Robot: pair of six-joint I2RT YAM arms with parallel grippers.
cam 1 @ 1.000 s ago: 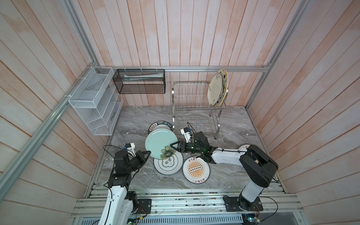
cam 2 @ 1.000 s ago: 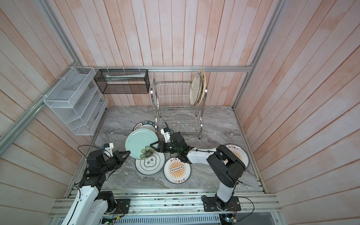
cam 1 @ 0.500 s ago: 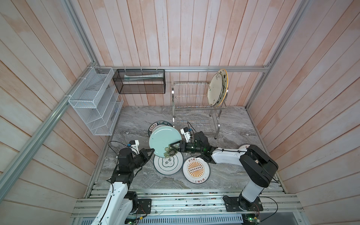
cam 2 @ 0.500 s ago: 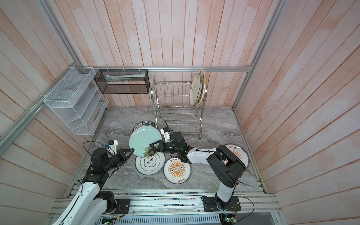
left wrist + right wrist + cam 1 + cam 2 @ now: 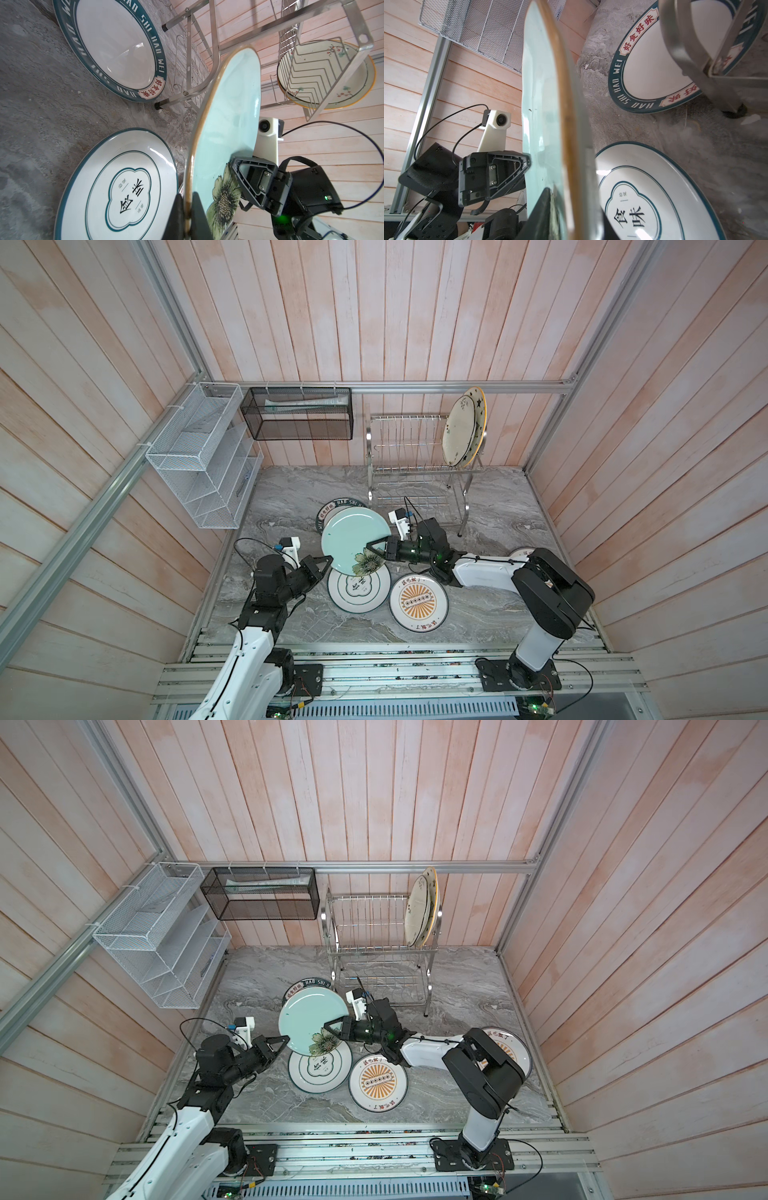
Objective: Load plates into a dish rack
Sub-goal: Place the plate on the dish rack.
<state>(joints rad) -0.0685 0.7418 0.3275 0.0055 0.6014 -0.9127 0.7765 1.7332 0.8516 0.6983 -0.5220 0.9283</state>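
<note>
Jaws of the left gripper (image 5: 327,561) are clamped on the rim of the pale green plate (image 5: 349,533); those of the right gripper (image 5: 376,547) are set astride its flowered edge, though whether they press cannot be told. The plate is held off the table (image 5: 498,506) before the dish rack (image 5: 409,456), face mostly upward, with the green-lettered plate (image 5: 330,509) and quatrefoil plate (image 5: 359,589) partly covered beneath it.
</note>
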